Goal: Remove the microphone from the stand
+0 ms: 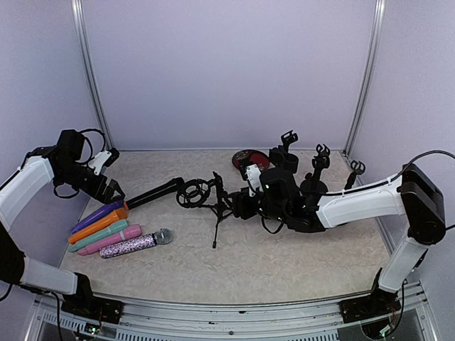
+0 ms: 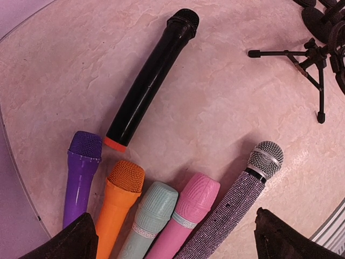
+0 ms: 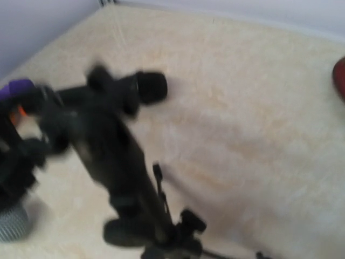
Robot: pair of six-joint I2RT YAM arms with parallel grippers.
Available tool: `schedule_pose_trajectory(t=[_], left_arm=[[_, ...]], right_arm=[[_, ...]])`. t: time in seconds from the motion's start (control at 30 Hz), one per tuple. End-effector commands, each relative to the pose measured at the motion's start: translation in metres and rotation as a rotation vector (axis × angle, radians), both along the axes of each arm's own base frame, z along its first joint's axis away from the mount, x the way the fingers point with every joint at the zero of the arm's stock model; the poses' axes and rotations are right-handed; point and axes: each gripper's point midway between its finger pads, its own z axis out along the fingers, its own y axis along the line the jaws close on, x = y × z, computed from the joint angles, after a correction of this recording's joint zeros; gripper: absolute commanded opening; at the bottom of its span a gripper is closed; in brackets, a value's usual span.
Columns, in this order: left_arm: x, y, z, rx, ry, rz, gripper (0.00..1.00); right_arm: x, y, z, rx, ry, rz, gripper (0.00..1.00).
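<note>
Pale mottled table [image 1: 298, 263], both arms low over it. The tripod stand [image 1: 215, 213] is upright, just in front of the right gripper [image 1: 238, 204], and its ring cradle [image 1: 195, 192] is on the far side of the stand from that gripper. The right wrist view is badly blurred, so I cannot tell how the jaws are set or whether they touch the stand. The black microphone [image 2: 151, 81] lies flat on the table ahead of the left gripper [image 2: 179, 240], its head toward the cradle but apart from it, its orange-tipped tail nearest the gripper. Judged from that, the removal looks done or nearly so; what is left is at most clearing the arms away. The left gripper is spread wide with nothing between its fingertips [image 2: 64, 240]. Directly beneath it is a row of five coloured microphones [image 2: 153, 208]: purple, orange, mint, pink, glitter. No true containers here. The cradle appears to hold nothing, and the small clip holders [image 1: 320, 160] behind the right gripper look empty too.
</note>
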Motion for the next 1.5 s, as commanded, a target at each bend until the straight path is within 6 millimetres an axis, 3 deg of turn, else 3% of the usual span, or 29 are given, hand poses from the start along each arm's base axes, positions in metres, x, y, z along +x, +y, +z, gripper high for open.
schedule_pose_trajectory(t=[0.0, 0.13, 0.33, 0.63, 0.77, 0.87, 0.97, 1.1, 1.27, 1.47], left_arm=[[-0.006, -0.001, 0.003, -0.008, -0.017, -0.01, 0.99], [-0.007, 0.0, 0.006, 0.004, -0.022, -0.015, 0.99], [-0.008, -0.001, 0.008, 0.0, -0.025, -0.021, 0.99], [-0.011, -0.001, 0.004, 0.002, -0.022, -0.028, 0.99], [-0.01, -0.001, 0.001, 0.001, -0.014, -0.029, 0.99], [-0.01, -0.001, 0.001, 0.005, -0.013, -0.027, 0.99], [-0.011, -0.001, 0.003, 0.005, -0.019, -0.025, 0.99], [-0.014, 0.0, 0.004, 0.011, -0.025, -0.027, 0.99], [-0.017, 0.001, 0.0, 0.015, -0.024, -0.025, 0.99], [-0.016, 0.002, 0.001, 0.023, -0.03, -0.024, 0.99]], right_arm=[[-0.01, 0.016, -0.049, -0.044, 0.081, 0.025, 0.63], [-0.012, 0.031, -0.082, -0.074, 0.146, 0.04, 0.57], [-0.015, 0.041, -0.105, -0.082, 0.188, 0.021, 0.51], [-0.02, 0.022, -0.096, -0.076, 0.193, -0.112, 0.6], [-0.034, 0.039, -0.085, -0.049, 0.189, -0.048, 0.6], [-0.043, 0.057, -0.091, -0.055, 0.209, 0.003, 0.59], [-0.045, 0.06, -0.108, -0.079, 0.243, 0.006, 0.54], [-0.045, 0.049, -0.124, -0.123, 0.248, -0.025, 0.47], [-0.043, 0.038, -0.142, -0.19, 0.25, -0.05, 0.29], [-0.016, 0.025, -0.148, -0.215, 0.244, -0.103, 0.06]])
